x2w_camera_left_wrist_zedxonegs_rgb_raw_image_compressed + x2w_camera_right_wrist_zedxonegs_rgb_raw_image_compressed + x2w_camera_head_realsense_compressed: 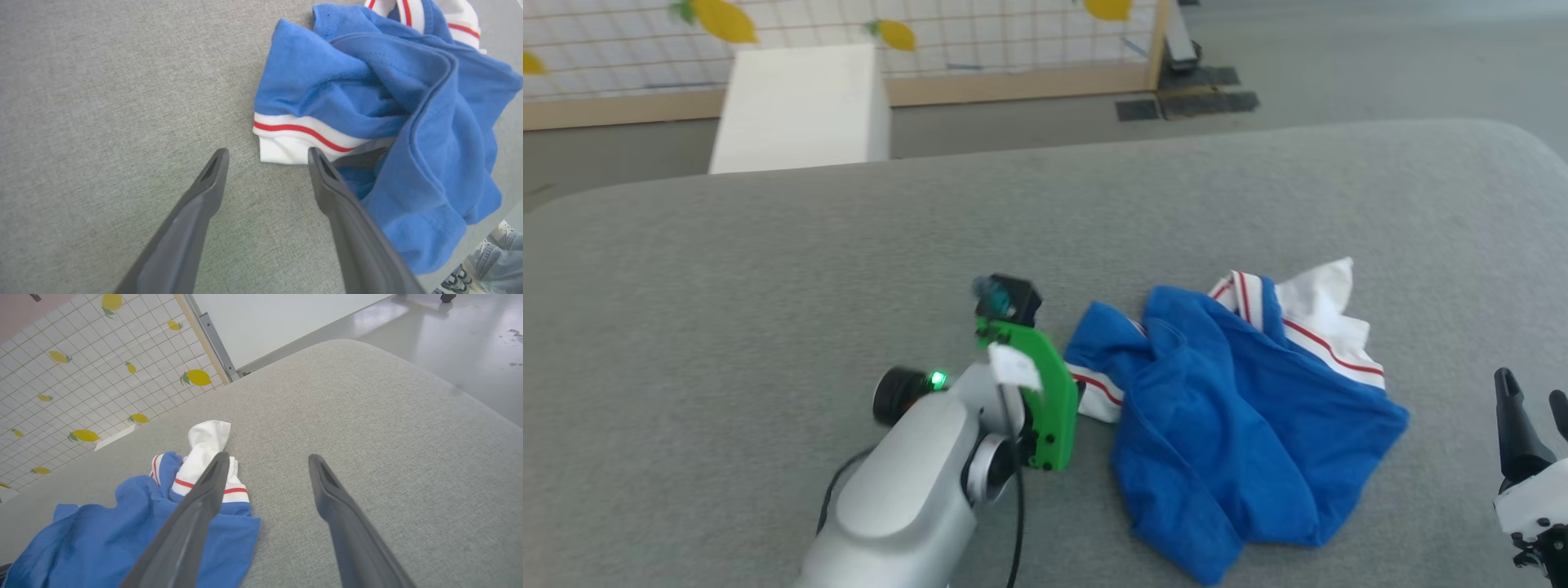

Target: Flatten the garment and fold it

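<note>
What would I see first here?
The crumpled royal-blue jersey T-shirt with red-striped white trim jumps out, heaped right of centre on the grey fabric surface. Just left of it is the bright green plastic bracket on the left arm, whose open left gripper points at the white trim.

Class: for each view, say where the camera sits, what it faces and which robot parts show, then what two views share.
Head view: on the head, looking down at the jersey on the cushion; left forearm, right tool.
Left wrist view: left wrist, looking along the open left tool at the jersey's trim.
Right wrist view: right wrist, looking across the cushion; right tool open.
Shared: head and right wrist views show the lemon-print panel.
</note>
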Controlling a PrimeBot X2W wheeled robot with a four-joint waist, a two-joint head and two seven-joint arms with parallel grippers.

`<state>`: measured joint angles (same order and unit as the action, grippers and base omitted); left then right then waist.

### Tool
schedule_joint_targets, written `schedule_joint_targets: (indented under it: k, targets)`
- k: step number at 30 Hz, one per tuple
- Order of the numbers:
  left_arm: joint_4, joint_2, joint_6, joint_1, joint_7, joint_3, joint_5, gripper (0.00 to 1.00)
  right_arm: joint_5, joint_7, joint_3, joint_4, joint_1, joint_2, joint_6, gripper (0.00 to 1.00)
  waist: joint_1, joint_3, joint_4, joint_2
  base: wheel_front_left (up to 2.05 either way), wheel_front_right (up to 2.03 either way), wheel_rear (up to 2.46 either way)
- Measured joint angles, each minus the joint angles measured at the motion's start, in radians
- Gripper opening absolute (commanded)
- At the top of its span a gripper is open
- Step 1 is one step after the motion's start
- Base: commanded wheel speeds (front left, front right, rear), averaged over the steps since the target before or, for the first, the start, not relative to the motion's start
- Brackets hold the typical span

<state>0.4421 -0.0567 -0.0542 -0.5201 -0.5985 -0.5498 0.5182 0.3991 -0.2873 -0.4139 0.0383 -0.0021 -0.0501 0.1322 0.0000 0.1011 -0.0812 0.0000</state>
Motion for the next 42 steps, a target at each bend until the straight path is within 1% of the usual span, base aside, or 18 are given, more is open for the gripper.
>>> schedule_joint_targets:
  k: [6, 11, 12, 13, 14, 17, 20, 22, 26, 29, 31, 34, 37, 40, 42]
  targets:
    - [0.101, -0.007, -0.002, -0.092, -0.074, -0.082, -0.081, 1.0, 0.008, 0.026, 0.001, -0.037, -0.006, 0.0, 0.0, 1.0, 0.0, 0.04, -0.063, 0.0, 0.0, 0.0, 0.0]
    - [0.17, -0.021, -0.013, -0.105, -0.095, -0.1, -0.11, 1.0, 0.009, 0.043, 0.003, -0.053, -0.02, 0.0, 0.0, 1.0, 0.0, 0.07, -0.109, 0.0, 0.0, 0.0, 0.0]
    - [0.174, -0.021, -0.01, -0.11, -0.095, -0.1, -0.107, 0.75, 0.009, 0.048, 0.003, -0.056, -0.019, 0.0, 0.0, 1.0, 0.0, 0.077, -0.116, 0.0, 0.0, 0.0, 0.0]
    - [0.177, -0.02, -0.007, -0.114, -0.091, -0.1, -0.104, 0.35, 0.01, 0.051, 0.001, -0.058, -0.019, 0.0, 0.0, 1.0, 0.0, 0.084, -0.121, 0.0, 0.0, 0.0, 0.0]
    - [0.178, -0.021, 0.0, -0.116, -0.084, -0.099, -0.101, 0.0, 0.01, 0.052, -0.001, -0.06, -0.019, 0.0, 0.0, 1.0, 0.0, 0.089, -0.123, 0.0, 0.0, 0.0, 0.0]
    - [0.179, -0.014, 0.029, -0.117, -0.077, -0.094, -0.067, 0.0, 0.01, 0.053, -0.003, -0.07, -0.02, 0.0, 0.0, 1.0, 0.0, 0.099, -0.12, 0.0, 0.0, 0.0, 0.0]
    - [0.165, -0.007, 0.04, -0.117, -0.068, -0.081, -0.031, 0.0, 0.01, 0.055, -0.002, -0.073, -0.02, -0.001, 0.0, 1.0, 0.0, 0.101, -0.103, 0.0, 0.0, 0.0, 0.0]
    - [0.151, -0.004, 0.04, -0.114, -0.049, -0.066, -0.009, 0.0, 0.005, 0.054, -0.002, -0.074, -0.02, 0.0, 0.0, 1.0, 0.0001, 0.099, -0.087, 0.0, 0.0, 0.0, 0.0]
    - [0.071, -0.008, 0.018, -0.102, 0.02, 0.024, 0.059, 0.0, -0.007, 0.049, 0.005, -0.077, -0.023, 0.0, 0.0, 1.0, 0.0001, 0.084, -0.043, 0.0, 0.0, 0.0, 0.0]
    - [-0.016, -0.043, -0.015, -0.087, 0.047, 0.087, 0.088, 0.0, -0.014, 0.042, 0.013, -0.077, -0.024, 0.0, 0.0, 1.0, 0.0001, 0.066, -0.007, 0.0, 0.0, 0.0, 0.0]
    - [-0.073, -0.079, -0.047, -0.063, 0.052, 0.126, 0.094, 0.0, -0.018, 0.039, 0.019, -0.078, -0.024, 0.0, 0.0, 1.0, 0.0001, 0.055, 0.018, 0.0, 0.0, 0.0, 0.0]
    - [-0.151, -0.14, -0.111, 0.002, 0.055, 0.201, 0.118, 0.0, -0.025, 0.028, 0.038, -0.08, -0.026, 0.0, 0.0, 1.0, 0.0001, 0.038, 0.059, 0.0, 0.0, 0.0, 0.0]
    - [-0.189, -0.198, -0.177, 0.102, 0.044, 0.271, 0.144, 0.0, -0.026, 0.023, 0.07, -0.083, -0.037, 0.0, 0.0, 1.0, 0.0001, 0.025, 0.093, 0.0, 0.0, 0.0, 0.0]
    - [-0.203, -0.224, -0.237, 0.228, 0.039, 0.333, 0.173, 0.0, -0.026, 0.022, 0.094, -0.087, -0.047, 0.001, 0.0, 1.0, 0.0001, 0.014, 0.117, 0.0, 0.0, 0.0, 0.0]
    - [-0.206, -0.223, -0.251, 0.301, 0.035, 0.355, 0.209, 0.0, -0.031, 0.02, 0.101, -0.091, -0.047, 0.0, 0.0, 1.0, 0.0001, 0.011, 0.129, 0.0, 0.0, 0.0, 0.0]
